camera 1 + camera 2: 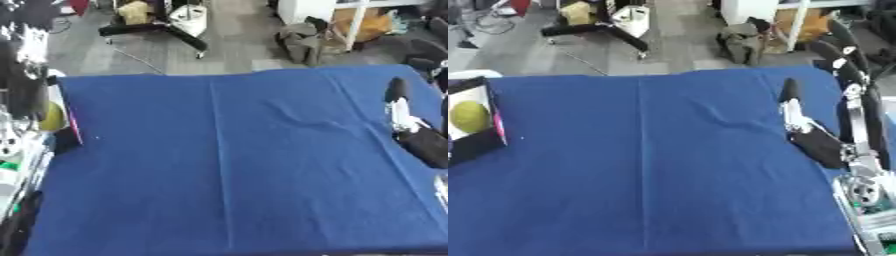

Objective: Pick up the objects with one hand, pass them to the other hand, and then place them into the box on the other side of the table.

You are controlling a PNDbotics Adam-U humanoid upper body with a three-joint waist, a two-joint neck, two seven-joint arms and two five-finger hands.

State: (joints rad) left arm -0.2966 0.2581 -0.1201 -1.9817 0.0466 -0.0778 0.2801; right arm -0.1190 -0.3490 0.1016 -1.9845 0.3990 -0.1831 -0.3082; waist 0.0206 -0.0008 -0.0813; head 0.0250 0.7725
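The worktop (pixel 658 165) is covered by a blue cloth with a few creases. At its left edge stands a box (pixel 474 142) with a pink side, and a yellow-green ball (pixel 469 116) lies inside it. The right hand (pixel 794 107) hangs over the right side of the cloth, well apart from the box, its fingers straight and holding nothing, pointing toward the far edge. The right arm (pixel 859 115) runs behind it along the worktop's right edge. The left hand shows at the left edge of the left eye view, beside the box.
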